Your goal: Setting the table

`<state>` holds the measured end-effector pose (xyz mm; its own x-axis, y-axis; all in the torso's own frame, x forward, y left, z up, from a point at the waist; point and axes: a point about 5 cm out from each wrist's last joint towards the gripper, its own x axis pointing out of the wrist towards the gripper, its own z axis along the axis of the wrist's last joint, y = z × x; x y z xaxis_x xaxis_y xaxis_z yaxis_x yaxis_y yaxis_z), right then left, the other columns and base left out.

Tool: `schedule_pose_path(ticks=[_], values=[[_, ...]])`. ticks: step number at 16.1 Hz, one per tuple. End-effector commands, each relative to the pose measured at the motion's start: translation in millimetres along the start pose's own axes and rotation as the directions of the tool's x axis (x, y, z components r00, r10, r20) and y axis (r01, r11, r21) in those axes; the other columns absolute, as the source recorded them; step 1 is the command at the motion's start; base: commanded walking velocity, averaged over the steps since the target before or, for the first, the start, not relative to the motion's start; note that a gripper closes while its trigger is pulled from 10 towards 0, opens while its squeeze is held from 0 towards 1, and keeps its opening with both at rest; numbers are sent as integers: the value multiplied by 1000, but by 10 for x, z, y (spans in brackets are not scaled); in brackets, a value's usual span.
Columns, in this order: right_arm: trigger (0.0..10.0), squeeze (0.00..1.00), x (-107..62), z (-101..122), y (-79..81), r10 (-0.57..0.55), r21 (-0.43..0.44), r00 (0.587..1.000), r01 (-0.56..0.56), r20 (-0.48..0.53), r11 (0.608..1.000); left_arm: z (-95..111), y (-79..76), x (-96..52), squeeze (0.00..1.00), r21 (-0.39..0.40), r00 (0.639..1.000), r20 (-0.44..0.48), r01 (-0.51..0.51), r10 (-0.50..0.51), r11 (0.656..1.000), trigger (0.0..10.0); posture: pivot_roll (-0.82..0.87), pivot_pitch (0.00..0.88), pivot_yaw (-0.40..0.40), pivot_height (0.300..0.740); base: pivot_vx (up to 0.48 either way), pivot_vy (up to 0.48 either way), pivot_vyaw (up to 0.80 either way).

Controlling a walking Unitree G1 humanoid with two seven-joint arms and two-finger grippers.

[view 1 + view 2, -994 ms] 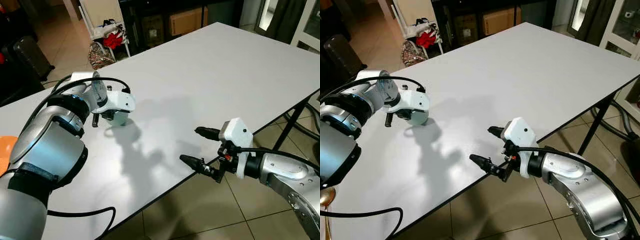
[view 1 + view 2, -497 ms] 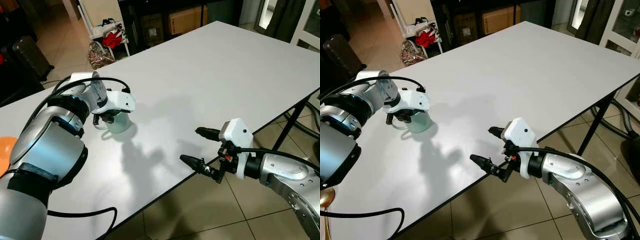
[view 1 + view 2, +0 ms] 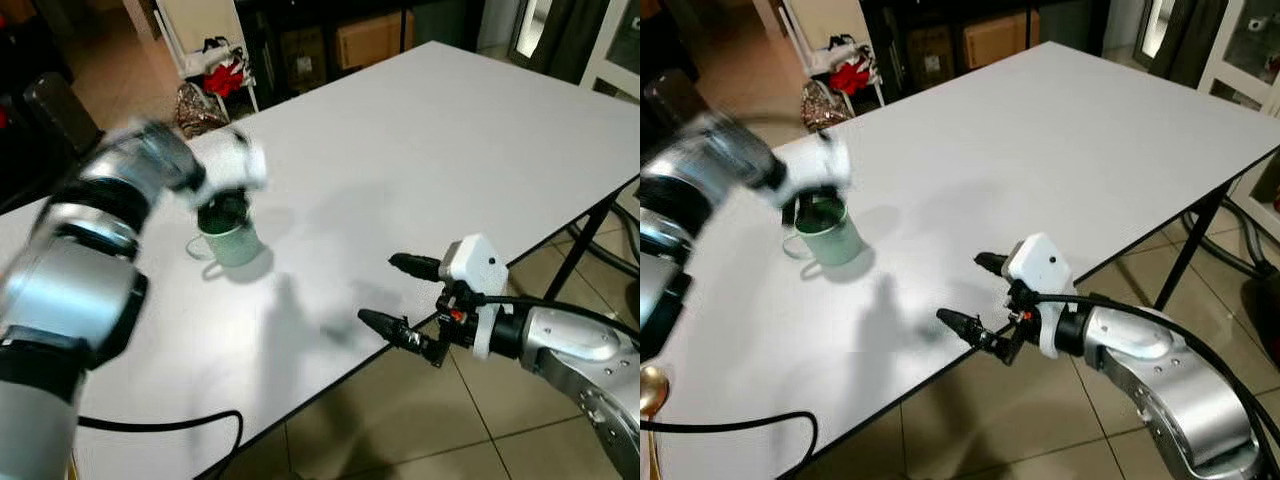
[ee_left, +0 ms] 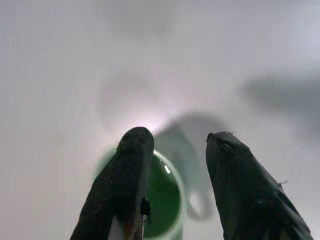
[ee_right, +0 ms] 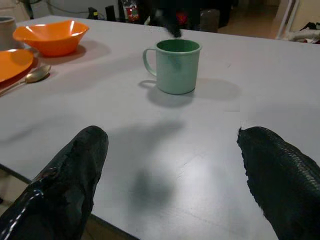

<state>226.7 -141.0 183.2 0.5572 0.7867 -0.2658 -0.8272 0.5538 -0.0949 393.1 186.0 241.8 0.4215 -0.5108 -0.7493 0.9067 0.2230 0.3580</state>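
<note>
My right gripper (image 3: 400, 298) hovers spread at the tabletop's (image 3: 430, 140) near edge, aimed across at the green mug (image 3: 229, 232). The mug stands upright, well in from every edge, handle toward my left. My left gripper (image 4: 175, 190), fingers parted, hangs just above its rim, the nearer arm.

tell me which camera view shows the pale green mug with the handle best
The right wrist view: the pale green mug stands sharp and whole, upright on the white table, handle clear. The eye views show it smaller under the blurred left gripper. The left wrist view catches part of its rim from above.
</note>
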Motion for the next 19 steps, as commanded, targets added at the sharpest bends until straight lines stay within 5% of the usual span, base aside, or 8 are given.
schedule_pose_path(ticks=[1,4,6,8,9,13,16,19], values=[[10000,0,-18,56,36,-4,-3,1000,4,29,1000,22,48,-132,0,-35,994,107,-27,30,999,10000,-131,0,204,740,0,0,0],[10000,0,-13,68,61,-41,35,997,39,70,999,-161,-148,-222,0,-192,921,370,-49,118,980,10000,-127,0,189,740,0,0,0],[10000,0,-10,66,76,-45,50,996,41,78,998,-201,-261,-210,0,-244,879,419,-132,227,961,10000,-114,0,170,740,0,0,0],[10000,0,52,32,134,-82,108,992,71,101,992,-270,-735,-96,0,-468,733,467,-270,495,841,10000,-102,0,158,740,0,0,0],[10000,0,67,12,143,-93,113,991,82,97,990,-267,-840,-66,0,-510,706,463,-283,536,812,10000,-102,0,157,740,0,0,0],[10000,0,118,-38,110,-250,212,959,219,132,953,-7,-1380,-111,0,-719,473,383,-387,793,578,10000,-71,0,115,740,0,0,0],[10000,0,182,-88,174,-366,255,922,325,130,911,-64,-1632,-158,0,-757,478,282,-422,832,499,10000,-83,7,112,740,0,0,0],[10000,0,66,-245,109,-563,319,825,523,41,790,-130,-1838,-148,0,-781,494,160,-466,855,416,10000,-56,39,117,740,0,0,0]])
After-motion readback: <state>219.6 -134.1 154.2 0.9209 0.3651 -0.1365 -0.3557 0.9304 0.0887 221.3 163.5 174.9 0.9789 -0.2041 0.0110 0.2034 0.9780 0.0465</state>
